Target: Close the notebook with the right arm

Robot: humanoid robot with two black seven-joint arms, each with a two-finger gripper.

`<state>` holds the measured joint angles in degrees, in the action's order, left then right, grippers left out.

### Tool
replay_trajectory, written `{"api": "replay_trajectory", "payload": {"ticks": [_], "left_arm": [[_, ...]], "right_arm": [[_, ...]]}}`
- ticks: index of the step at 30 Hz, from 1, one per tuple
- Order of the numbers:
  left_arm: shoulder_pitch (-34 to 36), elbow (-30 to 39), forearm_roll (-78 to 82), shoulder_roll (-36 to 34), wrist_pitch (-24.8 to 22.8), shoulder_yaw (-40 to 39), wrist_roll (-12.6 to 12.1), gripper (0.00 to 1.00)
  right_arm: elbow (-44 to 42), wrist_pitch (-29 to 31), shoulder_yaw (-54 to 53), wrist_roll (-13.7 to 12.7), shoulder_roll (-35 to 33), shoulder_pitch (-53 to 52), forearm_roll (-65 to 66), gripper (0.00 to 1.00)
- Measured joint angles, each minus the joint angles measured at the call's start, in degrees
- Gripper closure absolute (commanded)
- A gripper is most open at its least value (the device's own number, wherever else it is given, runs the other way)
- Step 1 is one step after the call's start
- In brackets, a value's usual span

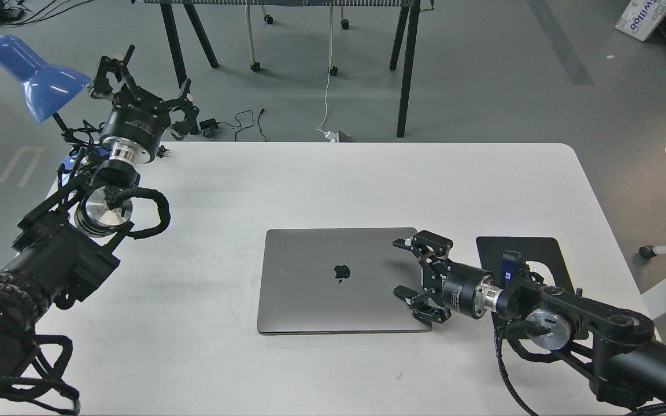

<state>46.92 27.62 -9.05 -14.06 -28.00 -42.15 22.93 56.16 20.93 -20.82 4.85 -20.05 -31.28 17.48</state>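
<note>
The space-grey notebook (333, 280) lies shut and flat in the middle of the white table (333, 185), its dark apple logo facing up. My right gripper (403, 267) is open, its fingers spread over the lid's right edge, low against the lid. The right arm (570, 323) comes in from the lower right with its silver wrist disc and blue wrist part showing. My left gripper (145, 78) is open and raised at the table's far left corner, well away from the notebook.
A black mouse pad (521, 254) lies right of the notebook, partly under the right arm. A blue lamp (32, 75) stands at the far left corner beside the left arm. Table legs and cables show on the floor behind the table.
</note>
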Motion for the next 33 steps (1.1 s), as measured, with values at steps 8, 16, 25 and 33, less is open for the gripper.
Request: {"api": "replay_trajectory", "payload": {"ticks": [8,16,25,33], "left_arm": [[0.00,0.00,0.00,0.00,0.00,0.01,0.00,0.00],[0.00,0.01,0.00,0.00,0.00,0.04,0.00,0.00],[0.00,0.01,0.00,0.00,0.00,0.04,0.00,0.00],[0.01,0.01,-0.03,0.00,0.00,0.05,0.00,0.00]], "right_arm": [[1.09,0.67,-5.49,0.70,0.00,-0.64,-0.41,0.00],[3.04,0.17,-28.61,-0.90,0.12,-2.19,-0.88,0.00],[-7.41,0.16,-49.16,-1.37,3.20,-7.85,-4.60,0.00],[-16.69,2.10,-50.44,-3.66,3.26,-11.23,-21.97,0.00]]}}
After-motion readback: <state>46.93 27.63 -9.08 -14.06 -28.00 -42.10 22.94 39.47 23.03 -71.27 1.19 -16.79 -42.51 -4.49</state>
